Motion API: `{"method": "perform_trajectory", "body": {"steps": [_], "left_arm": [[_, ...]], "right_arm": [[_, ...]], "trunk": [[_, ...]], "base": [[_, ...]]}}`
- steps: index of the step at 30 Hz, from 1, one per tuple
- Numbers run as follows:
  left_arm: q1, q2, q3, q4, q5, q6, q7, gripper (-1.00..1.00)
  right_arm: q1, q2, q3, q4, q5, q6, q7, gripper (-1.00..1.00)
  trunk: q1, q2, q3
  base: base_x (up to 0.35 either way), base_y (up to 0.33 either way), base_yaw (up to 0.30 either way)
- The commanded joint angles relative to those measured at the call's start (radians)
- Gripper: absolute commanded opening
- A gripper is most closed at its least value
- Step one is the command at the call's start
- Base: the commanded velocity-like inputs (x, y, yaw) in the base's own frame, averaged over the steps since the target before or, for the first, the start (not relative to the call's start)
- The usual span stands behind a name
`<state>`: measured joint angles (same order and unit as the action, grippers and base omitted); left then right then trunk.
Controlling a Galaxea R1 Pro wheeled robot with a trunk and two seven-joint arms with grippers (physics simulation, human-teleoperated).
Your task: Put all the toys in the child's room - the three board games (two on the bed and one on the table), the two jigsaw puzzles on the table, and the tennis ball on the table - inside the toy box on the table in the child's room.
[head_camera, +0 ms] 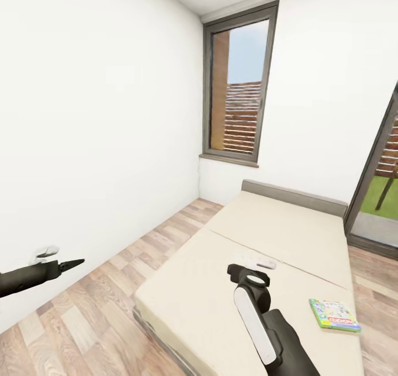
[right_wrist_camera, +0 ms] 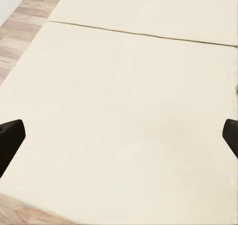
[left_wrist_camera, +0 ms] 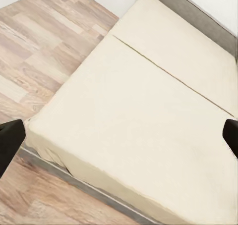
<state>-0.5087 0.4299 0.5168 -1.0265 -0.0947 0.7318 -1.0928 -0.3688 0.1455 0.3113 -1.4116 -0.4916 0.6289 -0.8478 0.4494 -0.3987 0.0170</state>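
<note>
A green board game box [head_camera: 334, 314] lies flat on the cream bed [head_camera: 276, 232], near its right edge. The whitish thing [head_camera: 261, 263] seen mid-bed is part of my right gripper [head_camera: 244, 271]. That gripper hangs over the bed's near half. In the right wrist view its dark fingertips [right_wrist_camera: 10, 143] stand far apart, open and empty above bare mattress [right_wrist_camera: 124, 111]. My left gripper [head_camera: 72, 264] is out over the wooden floor left of the bed. Its fingertips [left_wrist_camera: 10, 140] are also wide apart, open, holding nothing.
A white wall runs along the left and a tall window [head_camera: 240, 88] is set in the far wall. A glass door [head_camera: 376, 199] stands to the right of the bed. A strip of wooden floor [head_camera: 105, 304] lies between wall and bed.
</note>
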Motion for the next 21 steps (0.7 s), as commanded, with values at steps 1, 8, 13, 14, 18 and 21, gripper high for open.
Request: {"method": "perform_trajectory", "body": {"steps": [1,8,13,14,18,21], "left_arm": [[-0.001,0.000,0.003,-0.001,-0.010,0.007,-0.009,1.00],[-0.001,0.000,0.003,-0.001,-0.010,0.005,-0.009,1.00],[-0.001,0.001,0.005,-0.001,-0.010,0.004,-0.011,1.00],[-0.001,0.001,0.005,-0.001,-0.010,0.004,-0.011,1.00],[-0.001,0.001,0.006,-0.001,-0.010,0.003,-0.010,1.00],[-0.001,0.001,0.006,-0.001,-0.010,0.003,-0.011,1.00]], "right_arm": [[-0.001,0.000,0.001,0.000,-0.007,0.003,-0.008,1.00],[-0.001,-0.001,0.000,0.001,-0.008,0.003,-0.007,1.00],[-0.001,0.000,0.000,0.002,-0.009,0.002,-0.007,1.00],[-0.001,0.000,0.000,0.002,-0.009,0.002,-0.007,1.00],[-0.001,0.000,0.000,0.002,-0.009,0.002,-0.007,1.00],[-0.001,0.001,0.001,0.002,-0.008,0.002,-0.007,1.00]], "trunk": [[0.001,-0.001,-0.001],[0.001,-0.001,-0.001],[0.001,-0.001,-0.001],[0.001,-0.001,-0.001],[0.001,-0.001,-0.001],[0.001,-0.001,-0.001]], "base": [[0.000,-0.290,-0.284],[0.000,-0.278,-0.284],[0.000,-0.269,-0.284],[0.000,-0.268,-0.284],[0.000,-0.263,-0.284],[0.000,-0.186,-0.284]]}}
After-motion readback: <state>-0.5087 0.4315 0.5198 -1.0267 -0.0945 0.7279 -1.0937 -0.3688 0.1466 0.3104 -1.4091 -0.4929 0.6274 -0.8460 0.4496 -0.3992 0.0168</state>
